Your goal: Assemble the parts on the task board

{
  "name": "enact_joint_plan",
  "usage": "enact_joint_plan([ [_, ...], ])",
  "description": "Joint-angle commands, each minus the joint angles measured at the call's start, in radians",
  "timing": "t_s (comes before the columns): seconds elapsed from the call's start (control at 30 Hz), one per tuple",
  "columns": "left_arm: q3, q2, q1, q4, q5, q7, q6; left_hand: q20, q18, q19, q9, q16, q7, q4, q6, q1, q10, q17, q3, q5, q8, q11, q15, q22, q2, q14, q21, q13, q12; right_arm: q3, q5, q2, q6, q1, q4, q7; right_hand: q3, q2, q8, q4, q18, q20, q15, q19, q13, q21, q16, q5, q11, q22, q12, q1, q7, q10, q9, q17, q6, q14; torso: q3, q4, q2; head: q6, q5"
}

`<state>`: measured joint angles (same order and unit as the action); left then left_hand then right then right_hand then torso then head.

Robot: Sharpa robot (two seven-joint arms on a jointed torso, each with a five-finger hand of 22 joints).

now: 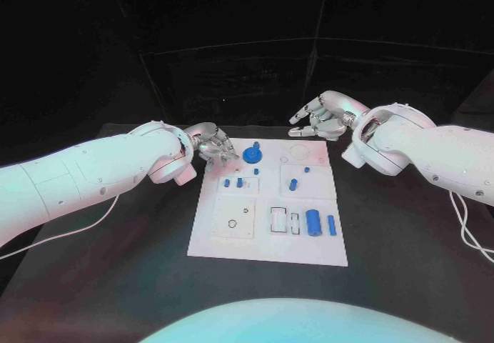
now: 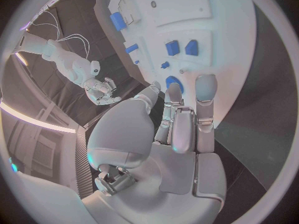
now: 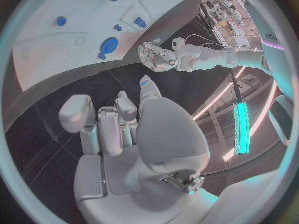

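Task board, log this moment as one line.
left robot hand: open, over board's far left corner | right robot hand: open, beyond board's far edge | board: blue parts lying on it

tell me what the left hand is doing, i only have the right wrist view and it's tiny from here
Observer: In the head view the left hand hovers over the far left corner of the task board, holding nothing.
Operator: anything under it
Observer: Its own wrist view shows a round blue part just beyond the fingertips.
Operator: and my right hand
Observer: The right hand is off the board's far edge, fingers loosely curled and holding nothing.
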<state>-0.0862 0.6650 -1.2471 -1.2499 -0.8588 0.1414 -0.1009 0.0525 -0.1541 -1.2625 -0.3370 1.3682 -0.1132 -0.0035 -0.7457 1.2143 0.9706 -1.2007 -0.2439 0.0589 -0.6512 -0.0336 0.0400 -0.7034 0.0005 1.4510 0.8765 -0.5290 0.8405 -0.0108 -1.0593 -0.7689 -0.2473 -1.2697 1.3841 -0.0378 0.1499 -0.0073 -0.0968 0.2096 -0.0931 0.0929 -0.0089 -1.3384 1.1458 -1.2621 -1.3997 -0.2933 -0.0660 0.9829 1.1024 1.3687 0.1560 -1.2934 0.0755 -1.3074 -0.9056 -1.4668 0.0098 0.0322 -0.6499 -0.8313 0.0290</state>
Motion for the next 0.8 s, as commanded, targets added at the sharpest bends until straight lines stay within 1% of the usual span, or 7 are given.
enact_joint_plan([
  [0.03, 0.0, -0.016, -0.002, 0.01, -0.018, -0.227, -0.071, 0.016, -0.021, 0.038, 0.035, -0.061, -0.027, -0.044, 0.006, 0.051, -0.069, 0.092, -0.042, -0.002, 0.047, -0.024, -0.017, 0.072, -0.008, -0.044, -0.073, 0.048, -0.074, 0.001, 0.003, 0.002, 0.004, -0.002, -0.002, -0.008, 0.006, 0.009, -0.004, 0.002, -0.016, -0.001, -0.003, 0.009, -0.002, 0.004, 0.005, -0.003, -0.002, -0.002, -0.006, -0.002, 0.002, 0.007, 0.001, -0.024, 0.003, -0.049, -0.0005, -0.0034, 0.0, 0.003, -0.003],
  [0.13, -0.001, -0.035, -0.002, 0.02, -0.108, -0.276, -0.076, 0.047, -0.018, 0.046, 0.094, -0.099, -0.046, -0.084, -0.029, 0.072, -0.103, 0.152, -0.099, -0.001, 0.121, -0.052, -0.034, 0.09, -0.035, -0.072, -0.103, 0.143, -0.185, 0.001, 0.003, 0.003, 0.003, -0.002, -0.003, -0.009, 0.006, 0.009, -0.004, 0.002, -0.016, -0.001, -0.003, 0.009, -0.002, 0.004, 0.005, -0.003, -0.002, -0.002, -0.005, -0.002, 0.002, 0.007, 0.001, -0.024, 0.003, -0.049, -0.0009, -0.0042, -0.001, 0.004, -0.007],
  [0.17, -0.001, -0.045, -0.002, 0.027, -0.154, -0.29, -0.076, 0.052, -0.026, 0.037, 0.129, -0.096, -0.044, -0.101, -0.047, 0.068, -0.1, 0.158, -0.123, -0.002, 0.167, -0.06, -0.041, 0.095, -0.054, -0.069, -0.109, 0.196, -0.238, 0.001, 0.003, 0.004, 0.003, -0.002, -0.003, -0.009, 0.006, 0.009, -0.004, 0.002, -0.016, -0.001, -0.003, 0.009, -0.002, 0.004, 0.005, -0.003, -0.002, -0.002, -0.005, -0.002, 0.002, 0.007, 0.001, -0.024, 0.003, -0.049, -0.0007, -0.0047, -0.001, 0.006, -0.008],
  [0.23, -0.003, -0.061, -0.002, 0.039, -0.224, -0.303, -0.072, 0.056, -0.028, 0.025, 0.166, -0.09, -0.044, -0.12, -0.083, 0.06, -0.076, 0.161, -0.146, -0.001, 0.215, -0.056, -0.046, 0.1, -0.071, -0.064, -0.114, 0.256, -0.285, 0.001, 0.003, 0.005, 0.002, -0.002, -0.004, -0.009, 0.006, 0.009, -0.004, 0.002, -0.016, -0.001, -0.003, 0.009, -0.002, 0.004, 0.005, -0.003, -0.002, -0.002, -0.005, -0.002, 0.002, 0.007, 0.001, -0.024, 0.003, -0.049, -0.0002, -0.0038, 0.0, 0.007, -0.01],
  [0.3, -0.009, -0.075, -0.002, 0.051, -0.289, -0.31, -0.069, 0.054, -0.027, 0.009, 0.182, -0.063, -0.039, -0.131, -0.097, 0.057, -0.077, 0.127, -0.153, -0.002, 0.237, -0.057, -0.045, 0.087, -0.082, -0.044, -0.1, 0.283, -0.308, 0.001, 0.003, 0.006, 0.002, -0.002, -0.004, -0.009, 0.006, 0.009, -0.004, 0.002, -0.016, -0.001, -0.003, 0.009, -0.002, 0.004, 0.005, -0.003, -0.002, -0.002, -0.005, -0.002, 0.002, 0.007, 0.001, -0.024, 0.003, -0.049, 0.0005, -0.0031, 0.0, 0.008, -0.013],
  [0.5, -0.022, -0.118, -0.002, 0.089, -0.434, -0.297, -0.042, 0.052, -0.003, -0.074, 0.222, -0.001, -0.04, -0.151, -0.13, 0.045, -0.085, 0.051, -0.16, -0.004, 0.298, -0.062, -0.049, -0.051, -0.1, 0.007, 0.029, 0.358, -0.375, 0.001, 0.003, 0.01, 0.002, -0.002, -0.005, -0.009, 0.006, 0.009, -0.004, 0.002, -0.016, -0.001, -0.003, 0.009, -0.002, 0.004, 0.005, -0.003, -0.002, -0.002, -0.005, -0.002, 0.002, 0.007, 0.001, -0.024, 0.003, -0.049, -0.0008, -0.0034, -0.001, 0.011, -0.014],
  [0.8, -0.032, -0.17, 0.0, 0.145, -0.545, -0.263, 0.008, 0.049, 0.008, -0.122, 0.247, 0.005, -0.038, -0.161, -0.153, 0.041, -0.076, 0.061, -0.145, -0.003, 0.341, -0.061, -0.044, -0.114, -0.102, 0.029, 0.089, 0.406, -0.409, 0.001, 0.003, 0.014, 0.002, -0.002, -0.006, -0.01, 0.006, 0.011, -0.004, 0.002, -0.016, -0.001, -0.003, 0.009, -0.001, 0.004, 0.005, -0.004, -0.002, -0.001, -0.005, 0.0, 0.002, 0.007, 0.001, -0.024, 0.003, -0.049, -0.0004, -0.0025, 0.0, 0.011, -0.017],
])
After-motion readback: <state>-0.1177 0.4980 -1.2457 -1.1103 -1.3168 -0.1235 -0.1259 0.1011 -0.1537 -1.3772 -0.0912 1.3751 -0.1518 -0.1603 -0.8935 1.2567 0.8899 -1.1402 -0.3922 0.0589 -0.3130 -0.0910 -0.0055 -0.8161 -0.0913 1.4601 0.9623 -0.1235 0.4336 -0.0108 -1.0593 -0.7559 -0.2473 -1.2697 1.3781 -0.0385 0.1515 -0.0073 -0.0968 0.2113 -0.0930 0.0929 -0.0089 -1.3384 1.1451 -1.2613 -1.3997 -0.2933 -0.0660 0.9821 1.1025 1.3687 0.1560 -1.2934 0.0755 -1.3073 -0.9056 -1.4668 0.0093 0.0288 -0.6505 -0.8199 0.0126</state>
